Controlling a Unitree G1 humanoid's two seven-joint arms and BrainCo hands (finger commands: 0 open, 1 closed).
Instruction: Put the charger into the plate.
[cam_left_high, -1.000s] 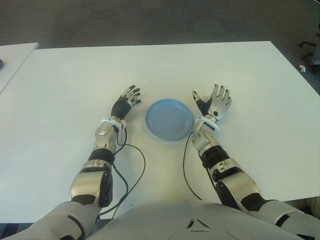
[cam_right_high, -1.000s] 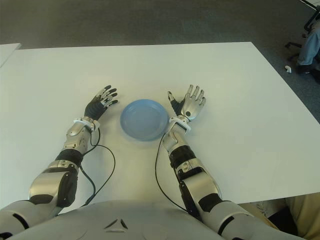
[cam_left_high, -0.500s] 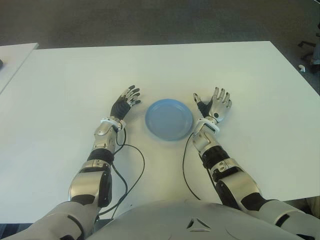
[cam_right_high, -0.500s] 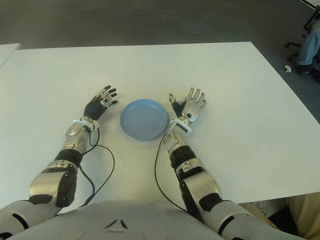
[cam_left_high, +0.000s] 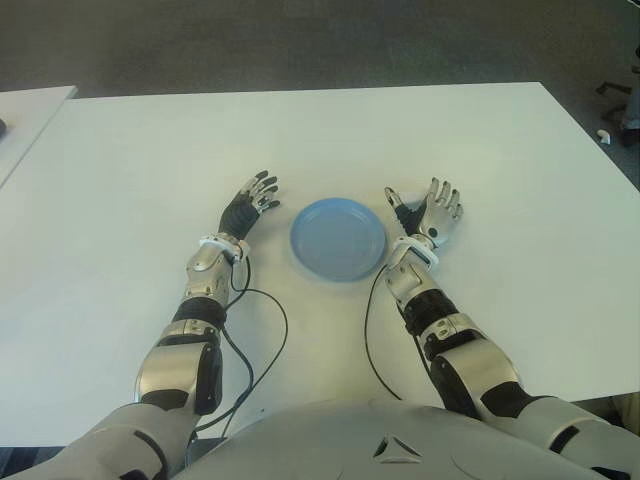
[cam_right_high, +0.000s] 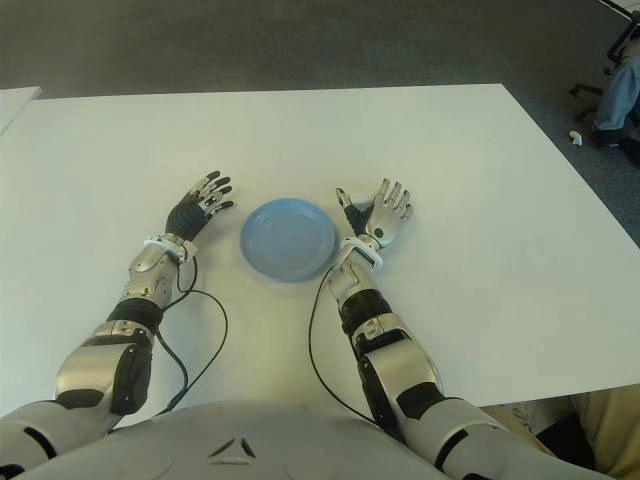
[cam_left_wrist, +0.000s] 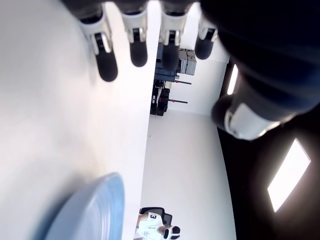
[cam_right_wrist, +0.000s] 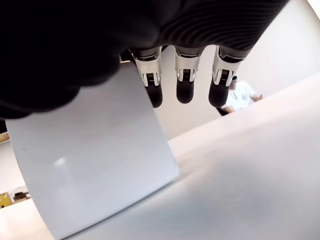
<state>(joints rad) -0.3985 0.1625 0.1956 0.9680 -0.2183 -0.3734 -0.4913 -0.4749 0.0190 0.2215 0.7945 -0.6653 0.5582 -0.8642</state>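
Nearest, 2 silver forearms, with 2 black cables (cam_left_high: 268, 330) looping over the white counter (cam_left_high: 420, 140), 1 beside each arm.

Next, 1 blue plate (cam_left_high: 337, 240), lying flat and holding nothing, flanked by 2 hands.

Left hand (cam_left_high: 250, 205) at 9 o'clock of the plate, just beside it, idle, fingers (cam_left_wrist: 106, 57) straight and spread wide, nothing in them.

Right hand (cam_right_high: 385, 212) at 3 o'clock of the plate, also just beside it, tipped forward with its silver back showing to the eye views. Fingers (cam_right_wrist: 182, 82) straight and apart, so wide, not curled round anything.

1 charger (cam_right_wrist: 95, 165), a white block with rounded corners, seen best in the right wrist view: on the counter right before the palm, below the 3 straight fingertips, toward 12 o'clock of the hand. Partly hidden behind the hand in both eye views. Outside the plate. Impossible to tell whether touching the palm.

Farthest, at 10 o'clock, 1 corner of a second white table (cam_left_high: 30, 110).

Against 1 second ago: right hand lower and tilted further forward, fingers looking shorter from above. Left hand and plate in the same spots.
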